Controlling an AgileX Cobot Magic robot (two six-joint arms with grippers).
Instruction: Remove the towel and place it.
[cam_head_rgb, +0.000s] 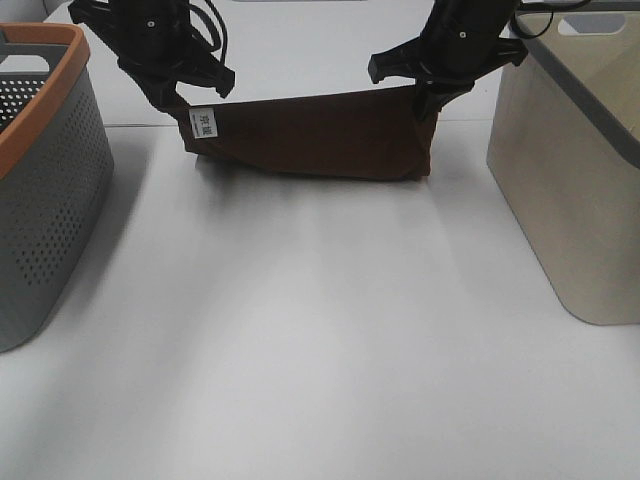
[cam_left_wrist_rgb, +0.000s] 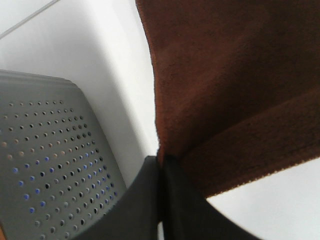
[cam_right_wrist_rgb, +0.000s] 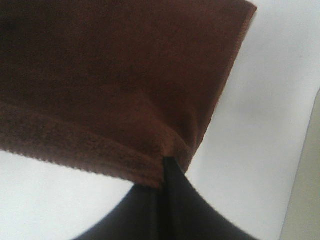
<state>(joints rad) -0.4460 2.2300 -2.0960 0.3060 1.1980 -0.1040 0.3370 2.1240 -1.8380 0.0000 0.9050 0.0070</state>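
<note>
As I logged it, the towel (cam_head_rgb: 310, 135) hung with its long axis spanning both arms over the far bench (cam_head_rgb: 320, 330), left end effector (cam_head_rgb: 184, 107) and right end effector (cam_head_rgb: 425, 100) each clamped on one upper corner.

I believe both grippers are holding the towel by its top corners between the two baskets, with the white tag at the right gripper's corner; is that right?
Not quite: the white tag is at the corner held by the left gripper, not the right gripper, as the exterior high view shows. The rest holds: both grip the top corners of the towel.
</note>
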